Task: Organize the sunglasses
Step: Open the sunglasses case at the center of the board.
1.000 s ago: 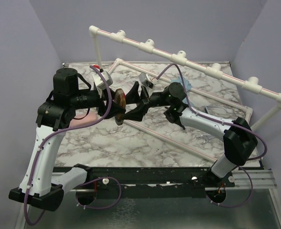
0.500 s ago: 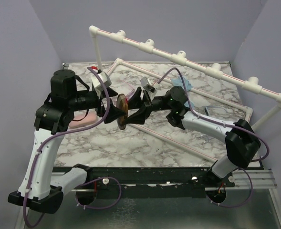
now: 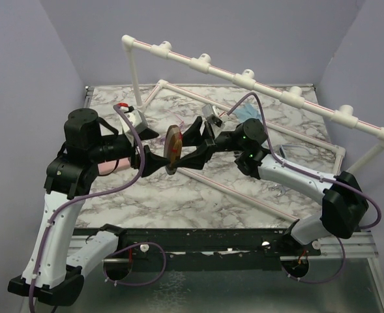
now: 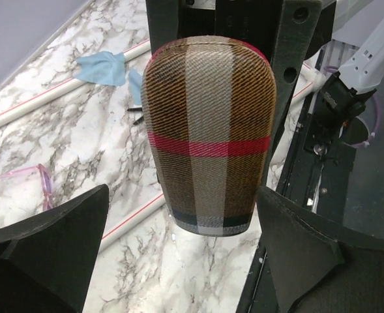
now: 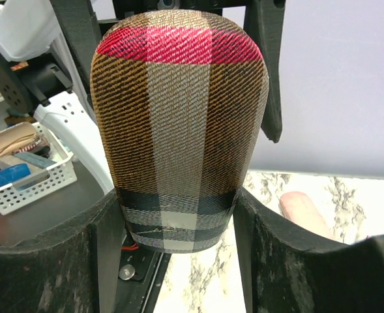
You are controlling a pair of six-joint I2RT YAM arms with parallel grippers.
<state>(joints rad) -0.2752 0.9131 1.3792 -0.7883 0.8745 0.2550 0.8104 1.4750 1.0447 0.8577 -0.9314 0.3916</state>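
A brown plaid case hangs in the air above the table's middle, with my right gripper shut on one end of it. In the right wrist view the case sits squeezed between both fingers. My left gripper faces it from the left and is open. Its fingers stand well apart on either side of the case without touching it. The pink-framed sunglasses lie on the marble. A pale pair of sunglasses with a bluish frame lies at the far right.
A white pipe frame spans the back and right of the marble table, with one tube running along the surface under the case. A blue cloth lies at the back. A pink case rests under my left arm. A white basket stands off the table.
The case has passed from left to right. My right gripper shut on it, and my left gripper opened and let go.
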